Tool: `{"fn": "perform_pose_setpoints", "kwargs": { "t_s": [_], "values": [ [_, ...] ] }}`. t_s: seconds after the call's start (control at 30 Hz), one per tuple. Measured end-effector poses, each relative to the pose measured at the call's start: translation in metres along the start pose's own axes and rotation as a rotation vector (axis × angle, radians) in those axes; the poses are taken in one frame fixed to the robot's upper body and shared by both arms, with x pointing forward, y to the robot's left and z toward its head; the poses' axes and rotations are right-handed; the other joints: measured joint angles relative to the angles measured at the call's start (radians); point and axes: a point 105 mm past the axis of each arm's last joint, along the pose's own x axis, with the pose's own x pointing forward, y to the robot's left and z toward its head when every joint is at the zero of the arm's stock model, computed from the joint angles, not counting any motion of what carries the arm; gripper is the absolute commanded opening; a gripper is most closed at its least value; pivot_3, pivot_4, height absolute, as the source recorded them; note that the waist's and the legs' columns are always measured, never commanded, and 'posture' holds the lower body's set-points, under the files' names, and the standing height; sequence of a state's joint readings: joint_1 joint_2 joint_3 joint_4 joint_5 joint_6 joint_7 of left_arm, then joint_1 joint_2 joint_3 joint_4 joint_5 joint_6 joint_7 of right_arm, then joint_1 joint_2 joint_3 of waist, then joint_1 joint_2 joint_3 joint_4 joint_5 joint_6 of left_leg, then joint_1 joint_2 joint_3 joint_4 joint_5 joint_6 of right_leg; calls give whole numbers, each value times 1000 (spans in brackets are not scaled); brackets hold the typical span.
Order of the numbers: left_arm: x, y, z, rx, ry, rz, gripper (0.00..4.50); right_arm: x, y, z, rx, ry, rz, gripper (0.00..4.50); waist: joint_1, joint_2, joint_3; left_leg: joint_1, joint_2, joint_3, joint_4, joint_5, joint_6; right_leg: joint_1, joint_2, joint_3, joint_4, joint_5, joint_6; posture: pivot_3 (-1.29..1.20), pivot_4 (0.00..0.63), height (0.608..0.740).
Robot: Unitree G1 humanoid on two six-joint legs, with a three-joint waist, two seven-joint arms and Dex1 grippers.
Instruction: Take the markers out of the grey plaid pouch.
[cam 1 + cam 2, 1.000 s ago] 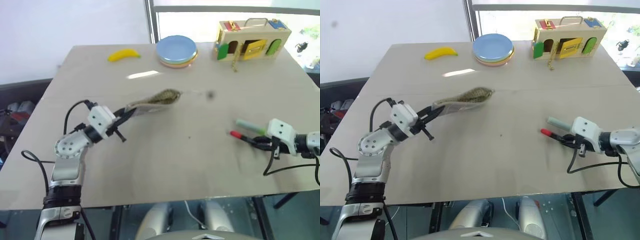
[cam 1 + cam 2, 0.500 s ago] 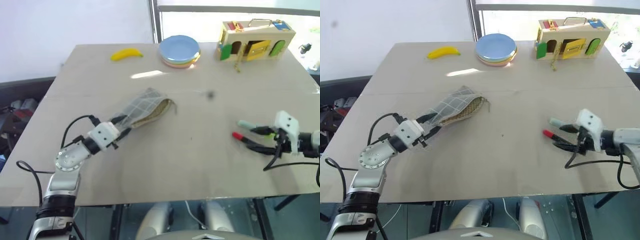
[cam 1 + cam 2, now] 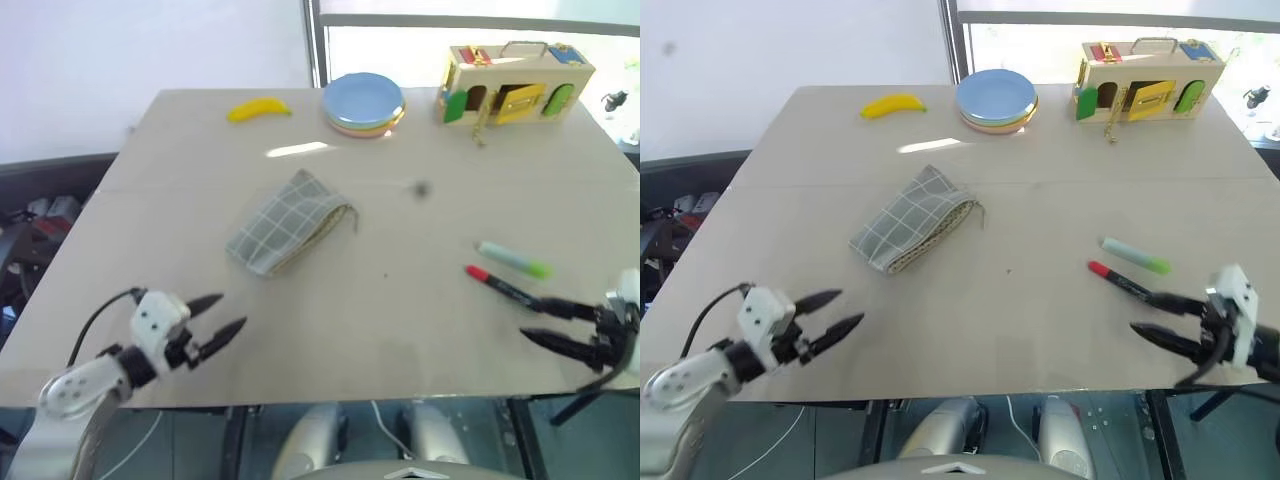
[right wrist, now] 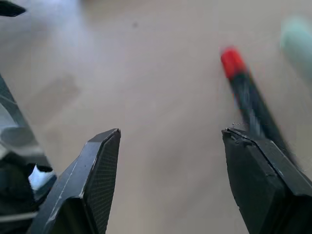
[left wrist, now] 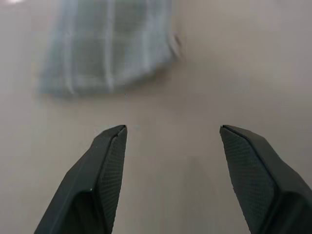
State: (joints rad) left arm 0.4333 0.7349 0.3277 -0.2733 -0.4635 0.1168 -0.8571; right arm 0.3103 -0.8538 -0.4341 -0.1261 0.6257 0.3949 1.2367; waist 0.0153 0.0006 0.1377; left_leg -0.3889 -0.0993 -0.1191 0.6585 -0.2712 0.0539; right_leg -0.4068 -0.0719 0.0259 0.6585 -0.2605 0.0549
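The grey plaid pouch (image 3: 287, 221) lies flat and slightly crumpled on the table, left of centre, its mouth toward the right. Two markers rest on the table at the right: a pale green one with a bright green cap (image 3: 512, 259) and a thin black one with a red cap (image 3: 497, 283). My left gripper (image 3: 216, 318) hangs open near the front left edge, apart from the pouch (image 5: 105, 46). My right gripper (image 3: 534, 320) stands open near the front right edge, just short of the black marker (image 4: 246, 100).
At the back of the table sit a yellow banana (image 3: 258, 108), a stack of round pastel plates (image 3: 363, 102) and a wooden latch box (image 3: 517, 82). The table's front edge (image 3: 330, 398) lies close to both grippers.
The left gripper opened, let the pouch drop flat and drew back toward the front edge. The right gripper opened, released both markers onto the table and pulled back too.
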Motion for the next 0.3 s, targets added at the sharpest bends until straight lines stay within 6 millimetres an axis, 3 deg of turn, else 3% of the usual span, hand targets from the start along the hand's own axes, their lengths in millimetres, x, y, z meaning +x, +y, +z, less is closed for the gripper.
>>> {"fn": "perform_pose_setpoints", "kwargs": {
  "t_s": [0.13, 0.3],
  "values": [
    [-13, 1, 5, -15, 8, -2, 3146, -10, -9, -2, -32, -19, -23, 3354, -1, 0, 1, 11, 1, 0, -3, -2, -2, 12, 0, 0, -2, -1, -1, 0, 150, 740],
    [-26, 0, 0, -33, 22, 21, 3146, -17, -12, -8, -51, 7, -12, 3354, -1, 0, 1, 10, 1, 0, -6, -1, 0, 11, 0, -1, -6, -1, 0, 0, 150, 740]
  ]
}}
